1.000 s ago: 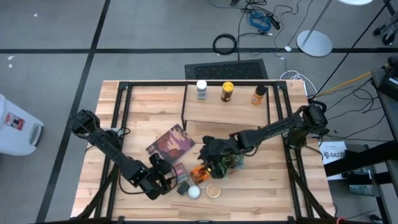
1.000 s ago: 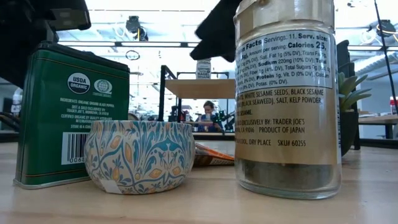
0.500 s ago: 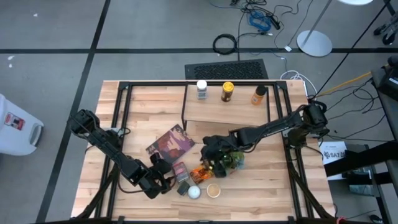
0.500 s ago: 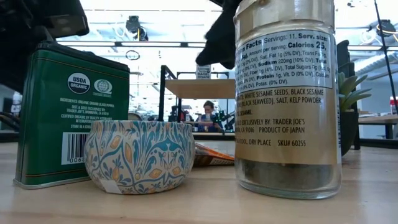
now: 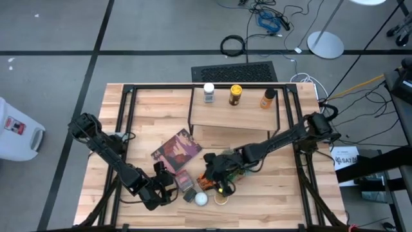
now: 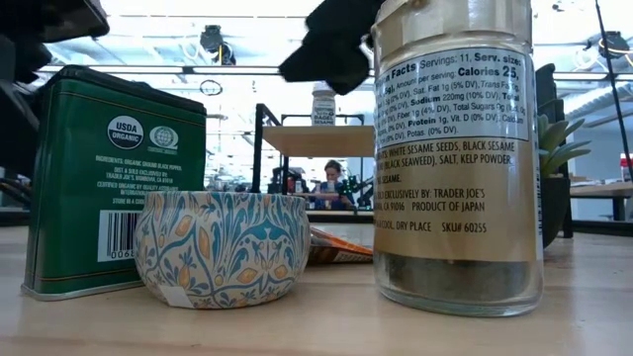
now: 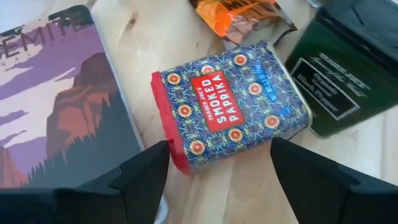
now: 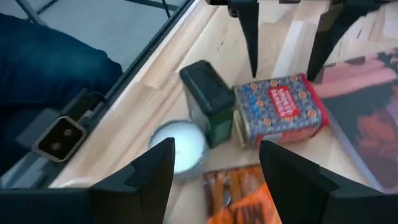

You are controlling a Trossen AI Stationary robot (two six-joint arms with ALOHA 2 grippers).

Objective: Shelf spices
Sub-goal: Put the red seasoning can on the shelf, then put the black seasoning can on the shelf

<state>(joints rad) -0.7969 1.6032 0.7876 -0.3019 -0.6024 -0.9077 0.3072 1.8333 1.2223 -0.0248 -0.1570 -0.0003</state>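
Tabletop (image 5: 141, 122): wide wooden boards; everything below is placed relative to the paprika tin.
Shelf (image 5: 235, 115): small raised board well beyond the paprika tin, at the far edge; three spice jars already stand along its back.
Picture book (image 5: 175, 149): lies flat, touching or just beside the tin on its far side.
Potted plant (image 5: 239, 169): near the tin, toward the right arm's side.
Green tin (image 7: 339, 74): dark, boxy, just beside the tin's front end; rigid, upright.
Paprika tin (image 7: 231, 104): lies on its side, red lid end toward the left arm. Looks light and stiff, with smooth printed metal likely to slip; best pinched across the two narrow sides near the middle, not on the lid.
Orange packet (image 7: 239, 14): crumpled, soft, just past the tin; would need a pinch at an edge.
White-topped jar (image 8: 180, 144): just beside the green tin, near the tabletop's front edge.
Left gripper (image 7: 217, 163): hovers close to the paprika tin, jaws part open just short of it, holding nothing.
Right gripper (image 8: 214, 163): hangs over the cluster near the orange packet, jaws apart and empty.
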